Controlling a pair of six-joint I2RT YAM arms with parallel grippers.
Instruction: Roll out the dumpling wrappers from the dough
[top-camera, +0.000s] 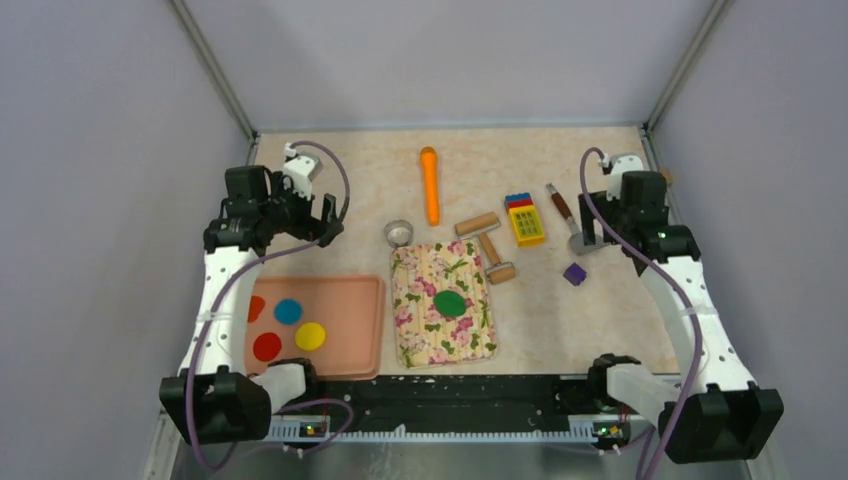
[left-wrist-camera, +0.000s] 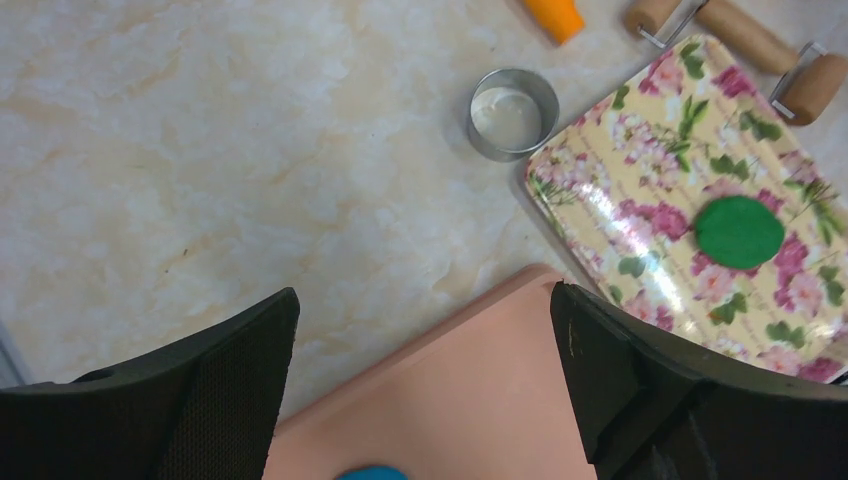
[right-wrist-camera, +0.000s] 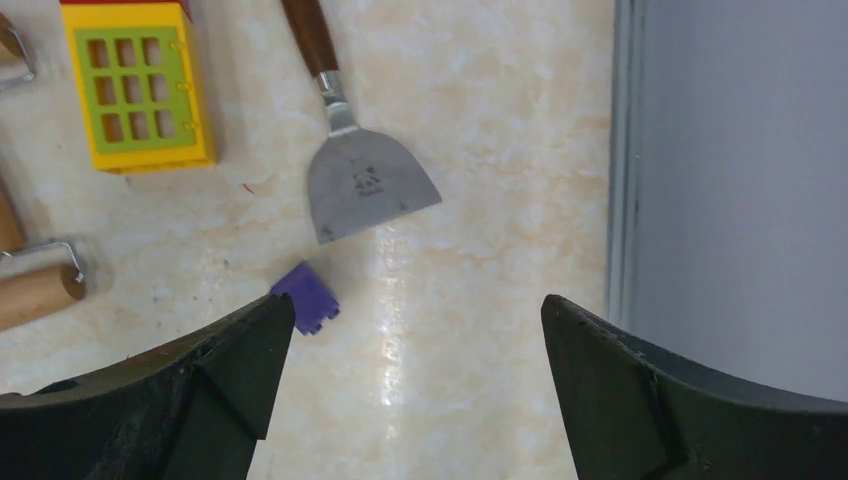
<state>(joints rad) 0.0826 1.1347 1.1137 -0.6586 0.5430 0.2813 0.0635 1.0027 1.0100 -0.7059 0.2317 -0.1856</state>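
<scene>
L end effector (left-wrist-camera: 422, 296) & R end effector (right-wrist-camera: 417, 300) both wide apart, empty, well off dough (top-camera: 452, 302)

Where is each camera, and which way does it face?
Top external: above, behind; faces down at table; left arm, right arm show.
Left wrist: on left arm, faces down at dough; left end effector open.
Right wrist: on right arm, faces down at scraper; right end effector open.
Shared: top, left wrist both show dough.
</scene>
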